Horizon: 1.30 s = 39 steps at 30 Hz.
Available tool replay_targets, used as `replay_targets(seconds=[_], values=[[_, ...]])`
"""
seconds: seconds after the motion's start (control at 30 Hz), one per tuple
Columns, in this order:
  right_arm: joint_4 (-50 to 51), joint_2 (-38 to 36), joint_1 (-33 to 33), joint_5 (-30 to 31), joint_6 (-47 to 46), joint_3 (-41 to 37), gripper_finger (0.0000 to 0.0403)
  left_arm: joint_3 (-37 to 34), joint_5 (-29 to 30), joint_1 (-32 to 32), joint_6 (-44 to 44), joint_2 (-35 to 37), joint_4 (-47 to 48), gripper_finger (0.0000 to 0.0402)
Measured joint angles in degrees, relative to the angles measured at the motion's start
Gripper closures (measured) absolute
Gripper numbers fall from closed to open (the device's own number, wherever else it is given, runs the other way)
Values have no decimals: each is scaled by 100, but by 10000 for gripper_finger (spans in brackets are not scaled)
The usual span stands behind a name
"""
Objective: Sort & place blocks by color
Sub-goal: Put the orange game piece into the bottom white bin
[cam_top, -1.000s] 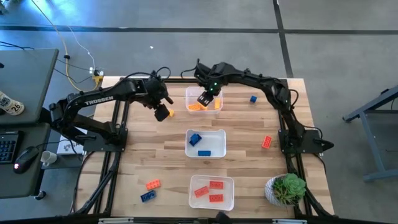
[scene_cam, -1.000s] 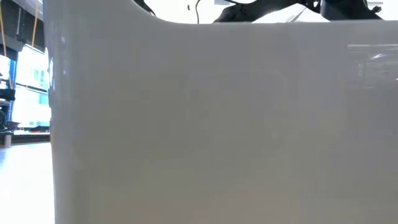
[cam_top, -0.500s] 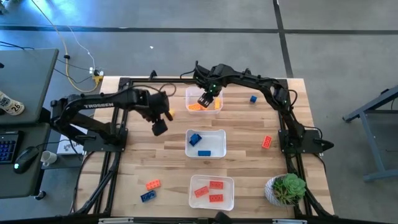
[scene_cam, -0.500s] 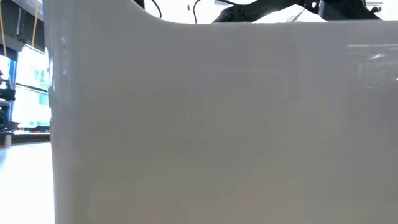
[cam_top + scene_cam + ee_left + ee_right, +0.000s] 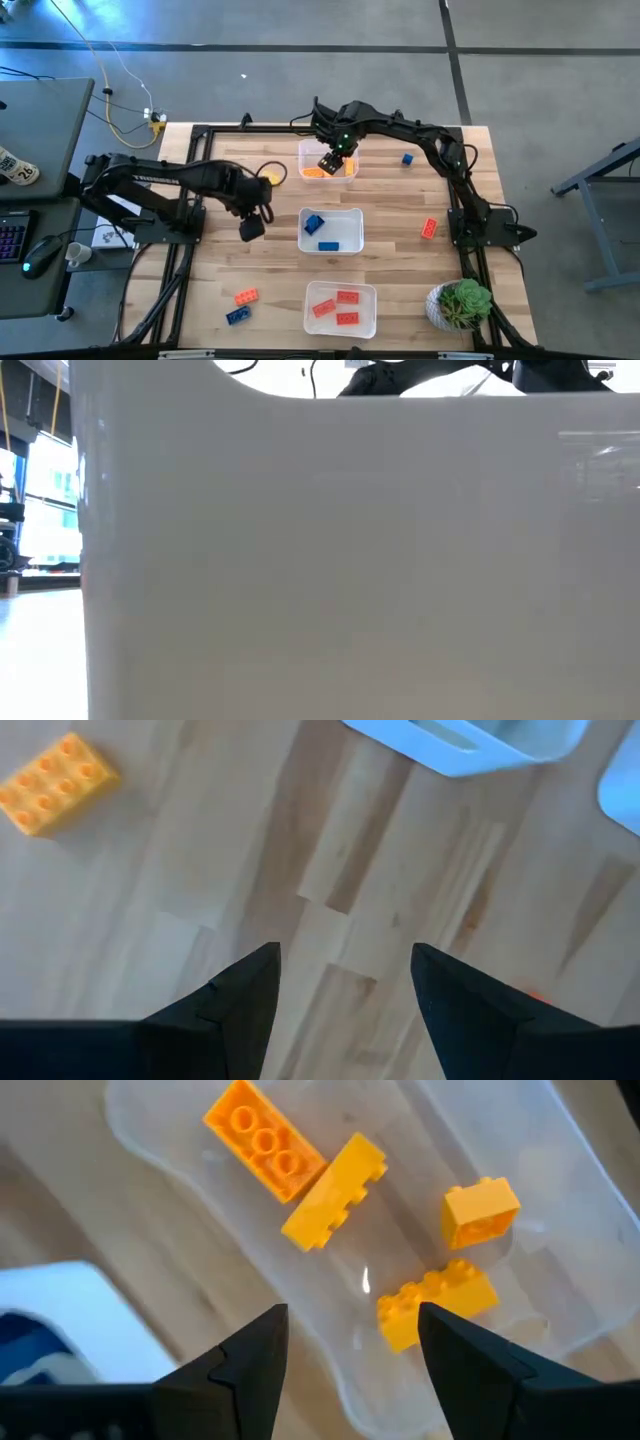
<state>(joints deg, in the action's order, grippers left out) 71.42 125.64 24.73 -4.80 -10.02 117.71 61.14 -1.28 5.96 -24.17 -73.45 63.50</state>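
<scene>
My left gripper is open over bare wood, left of the middle tub, and holds nothing. A yellow block lies flat on the table beyond it, beside the far tub. My right gripper is open above the far tub, where several yellow blocks lie on the floor. The middle tub holds blue blocks. The near tub holds red blocks. Loose on the table are a blue block, a red block, an orange-red block and a blue block.
A potted plant stands at the table's near right corner. A black frame runs along the table's far edge and sides. The near tub's white wall fills the low view. Open wood lies between the tubs and the left frame rail.
My left gripper has moved from the yellow block beside the far tub toward the table's near edge, ending left of the middle tub. The yellow block has stayed on the table. My right gripper has kept still over the far tub.
</scene>
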Motion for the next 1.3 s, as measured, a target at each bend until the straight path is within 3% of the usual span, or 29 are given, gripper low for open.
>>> replay_targets(seconds=[0.4, 0.57, 1.0, 1.3], values=[[674, -1, -413, 72, 12, 1216, 192, 0, 87, -1262, -1097, 0, -5, 188], [908, -4, -612, 89, -62, 1707, 192, 0, 378, -1769, -1477, 0, -6, 188], [1365, -136, -1298, 162, -1162, 1725, 192, -2, 115, -2621, -2241, -28, -15, 186], [1532, -136, -2069, 162, -1621, 1723, 192, -4, 195, -2956, -2526, -286, -78, 162]])
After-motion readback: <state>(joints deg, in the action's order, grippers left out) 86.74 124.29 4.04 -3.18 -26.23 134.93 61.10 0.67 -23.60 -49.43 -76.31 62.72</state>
